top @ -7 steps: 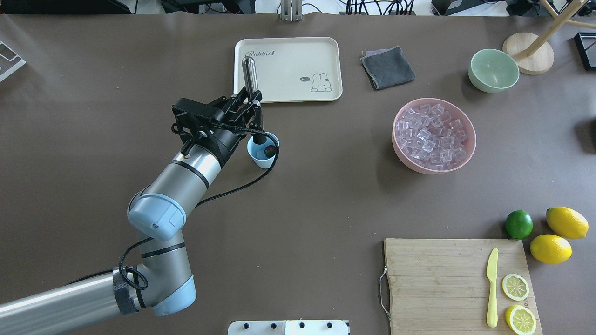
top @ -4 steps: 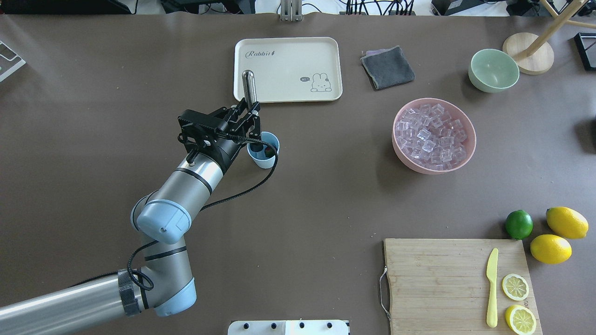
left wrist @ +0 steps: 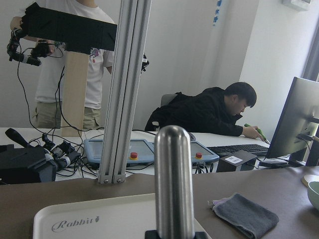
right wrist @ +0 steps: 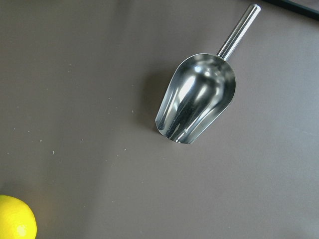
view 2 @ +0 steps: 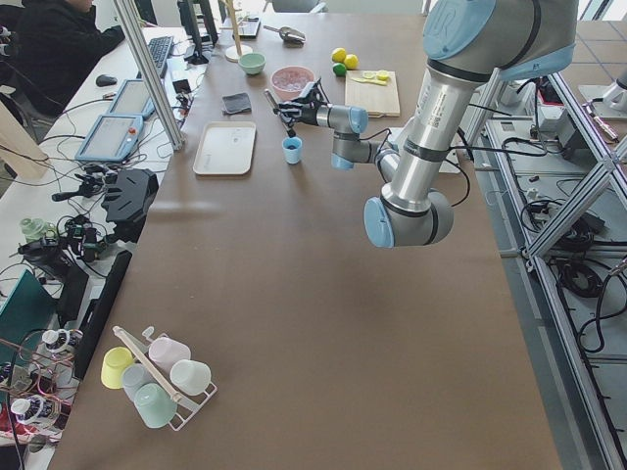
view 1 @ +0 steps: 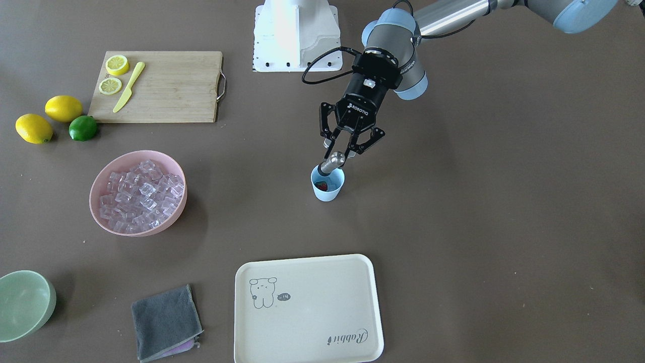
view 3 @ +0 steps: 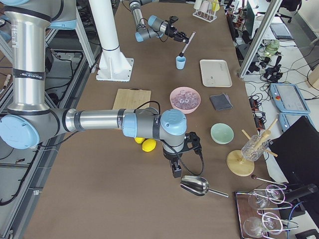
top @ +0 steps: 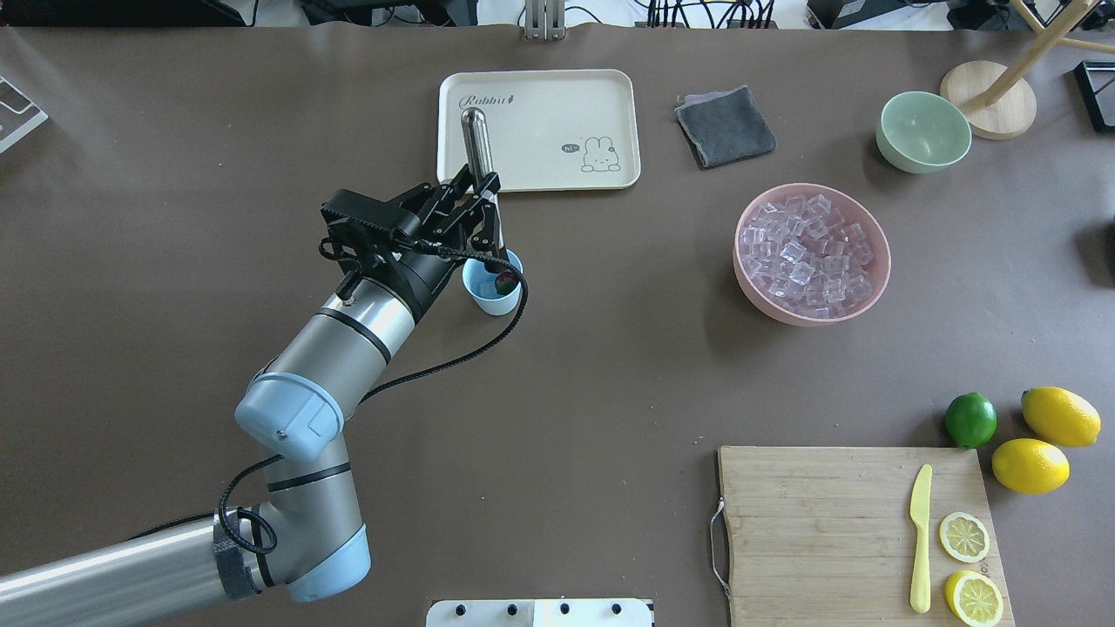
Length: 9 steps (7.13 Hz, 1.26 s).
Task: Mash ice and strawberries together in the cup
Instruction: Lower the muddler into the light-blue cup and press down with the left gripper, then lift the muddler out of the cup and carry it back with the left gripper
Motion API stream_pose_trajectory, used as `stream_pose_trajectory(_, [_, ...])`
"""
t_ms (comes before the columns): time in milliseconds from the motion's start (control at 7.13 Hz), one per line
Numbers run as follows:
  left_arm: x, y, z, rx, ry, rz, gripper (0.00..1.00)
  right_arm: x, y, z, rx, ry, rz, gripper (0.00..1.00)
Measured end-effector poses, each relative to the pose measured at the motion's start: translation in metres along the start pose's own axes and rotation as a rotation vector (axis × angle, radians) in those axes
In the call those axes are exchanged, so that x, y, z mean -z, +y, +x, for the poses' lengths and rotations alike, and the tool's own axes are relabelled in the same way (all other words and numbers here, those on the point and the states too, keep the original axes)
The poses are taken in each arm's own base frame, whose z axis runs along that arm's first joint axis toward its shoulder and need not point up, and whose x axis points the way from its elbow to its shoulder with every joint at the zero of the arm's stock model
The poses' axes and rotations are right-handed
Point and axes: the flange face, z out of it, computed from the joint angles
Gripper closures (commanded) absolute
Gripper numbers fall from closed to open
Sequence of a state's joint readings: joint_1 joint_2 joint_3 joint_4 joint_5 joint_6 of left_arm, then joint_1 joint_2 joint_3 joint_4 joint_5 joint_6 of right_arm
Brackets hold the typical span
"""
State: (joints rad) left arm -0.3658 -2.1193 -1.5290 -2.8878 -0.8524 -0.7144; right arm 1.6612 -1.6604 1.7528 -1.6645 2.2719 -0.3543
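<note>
Steel masher (top: pixel 475 144) stands higher than it did 0.6 s ago. Back then the left gripper (top: pixel 482 193) had dropped towards the cup (top: pixel 490 294) and the rod's top sat lower against the tray (top: pixel 557 113). Now the arm has lifted again to roughly its height of 1.0 s ago. I read this as one press stroke finished and the return leg done, so mashing is under way, not complete. More strokes look necessary.

Left gripper: fingers clamped on the masher's shaft, rod tilted, with its lower end at the cup's mouth in the front view. I cannot tell whether the tip touches the contents.

Right gripper (view 3: pixel 176 173): parked near the counter's right edge, above a metal scoop (right wrist: pixel 197 97). It stands fully open.

Containers:
- Cup: upright, left of the counter's middle, just on the robot's side of the tray. The strawberry (top: pixel 505 280) shows as a red patch inside and looks largely whole. I cannot make out any ice in the cup.
- Pink bowl (top: pixel 814 319): right half of the counter, piled with ice (top: pixel 810 252).
- Green bowl (top: pixel 923 135): towards the far right corner, nothing visible inside.
- Tray: at the far edge, nothing resting on it that I can see.
</note>
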Motion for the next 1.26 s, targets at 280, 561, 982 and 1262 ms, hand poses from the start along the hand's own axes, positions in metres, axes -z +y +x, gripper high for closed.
stream_pose_trajectory(280, [-0.001,0.021,0.004,-0.01,-0.003,-0.024,1.0,-0.001,0.001,0.001,0.001,0.0,-0.002,0.01])
stream_pose_trajectory(561, [-0.006,0.032,0.0,-0.027,-0.016,-0.037,1.0,-0.002,0.003,0.001,-0.001,0.0,-0.005,0.01])
stream_pose_trajectory(982, [-0.01,0.042,-0.008,-0.047,-0.029,-0.05,1.0,-0.005,0.007,0.002,-0.003,-0.001,-0.011,0.01])
stream_pose_trajectory(1262, [-0.013,0.011,-0.002,-0.027,0.006,-0.033,1.0,-0.006,0.006,0.003,0.009,-0.001,-0.013,0.01])
